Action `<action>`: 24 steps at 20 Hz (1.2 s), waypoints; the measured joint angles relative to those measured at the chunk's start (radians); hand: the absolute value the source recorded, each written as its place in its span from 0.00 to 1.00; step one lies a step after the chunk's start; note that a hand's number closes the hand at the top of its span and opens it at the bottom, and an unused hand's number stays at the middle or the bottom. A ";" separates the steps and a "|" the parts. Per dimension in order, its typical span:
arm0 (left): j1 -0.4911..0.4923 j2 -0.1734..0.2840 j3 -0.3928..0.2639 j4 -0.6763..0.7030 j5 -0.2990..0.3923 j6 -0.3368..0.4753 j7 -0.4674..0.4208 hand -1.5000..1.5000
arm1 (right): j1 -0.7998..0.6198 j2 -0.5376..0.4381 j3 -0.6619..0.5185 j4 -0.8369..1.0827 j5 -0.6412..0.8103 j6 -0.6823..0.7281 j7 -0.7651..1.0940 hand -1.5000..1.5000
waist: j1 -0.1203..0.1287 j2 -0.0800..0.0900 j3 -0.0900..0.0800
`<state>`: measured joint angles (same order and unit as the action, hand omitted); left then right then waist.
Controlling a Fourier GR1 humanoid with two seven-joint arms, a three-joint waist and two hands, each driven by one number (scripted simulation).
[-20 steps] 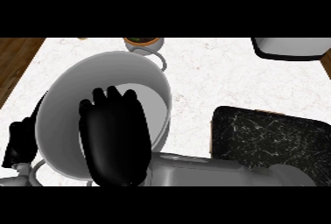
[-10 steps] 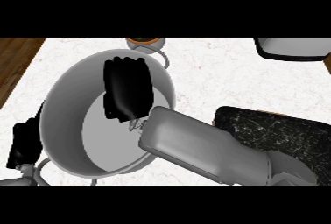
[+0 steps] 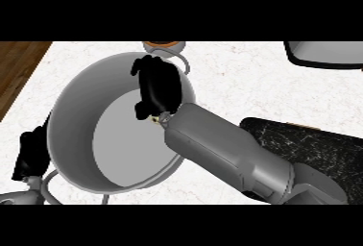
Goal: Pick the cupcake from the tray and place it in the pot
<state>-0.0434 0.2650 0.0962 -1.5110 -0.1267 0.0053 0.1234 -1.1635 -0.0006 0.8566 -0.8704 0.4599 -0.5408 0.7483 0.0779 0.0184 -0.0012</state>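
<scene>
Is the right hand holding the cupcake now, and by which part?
Cannot tell: the right hand is curled over the pot, hiding whatever it holds.

The right forearm (image 3: 230, 153) comes in from the near right and slants toward the far left, ending in the black right hand (image 3: 157, 89), whose fingers are bent downward. Whether they hold anything cannot be told. The left hand (image 3: 32, 153) shows at the near left edge, dark and partly hidden.
</scene>
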 measured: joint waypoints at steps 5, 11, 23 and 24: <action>-0.018 0.001 -0.002 -0.006 -0.002 -0.005 0.014 0.50 | -0.011 0.000 0.001 0.066 -0.129 -0.075 -0.120 0.00 | 0.008 0.002 0.000; -0.008 -0.005 -0.001 -0.006 -0.002 -0.004 0.012 0.50 | 0.003 0.000 -0.040 0.016 -0.221 -0.270 -0.263 0.00 | 0.006 0.000 0.001; 0.048 0.016 0.044 -0.063 0.015 -0.016 0.046 0.50 | 0.134 0.000 -0.156 -0.185 -0.469 -0.318 -0.494 0.00 | -0.050 -0.015 0.002; 0.040 0.024 0.053 -0.061 0.017 -0.019 0.052 0.50 | 0.168 -0.004 -0.164 -0.210 -0.476 -0.303 -0.516 0.00 | -0.056 -0.016 0.002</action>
<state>-0.0039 0.2886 0.1494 -1.5721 -0.1094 -0.0141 0.1756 -0.9960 -0.0044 0.6924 -1.0801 -0.0166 -0.8443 0.2321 0.0216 0.0027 0.0004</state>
